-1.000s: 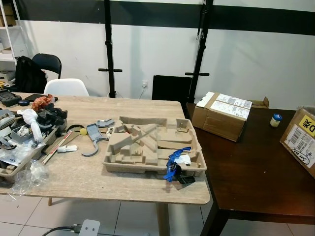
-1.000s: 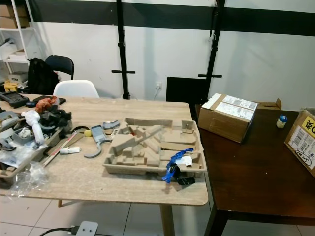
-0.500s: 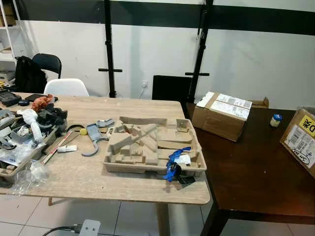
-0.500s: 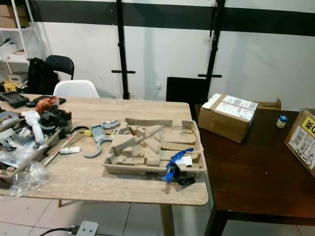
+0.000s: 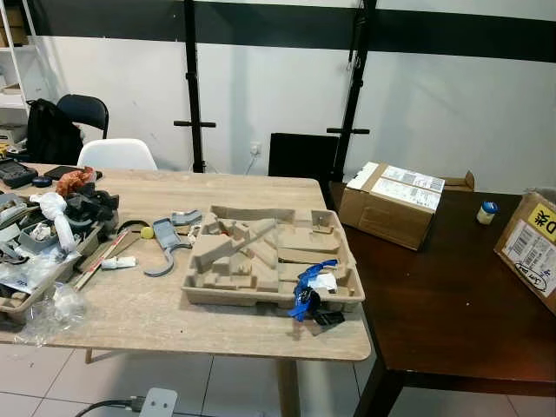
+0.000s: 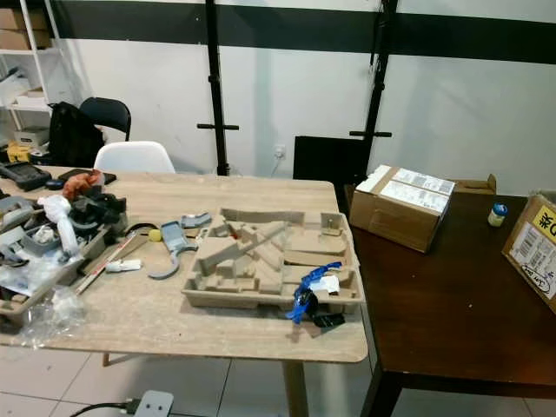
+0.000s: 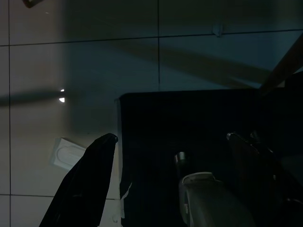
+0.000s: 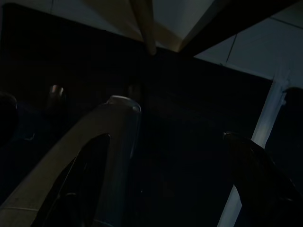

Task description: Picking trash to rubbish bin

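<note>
Both arms hang idle below the bench (image 5: pixel 156 321), left end effector (image 7: pixel 170 142) & right end effector (image 8: pixel 165 142) fingers apart, w/ blue-white trash (image 5: pixel 311 287) up front on pulp tray (image 5: pixel 217 291), nearer right arm

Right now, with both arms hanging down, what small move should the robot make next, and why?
Probably step toward the light wooden table: the blue wrapper lies on the moulded cardboard tray near the front edge, while the open left claw and right claw hang low.
</note>
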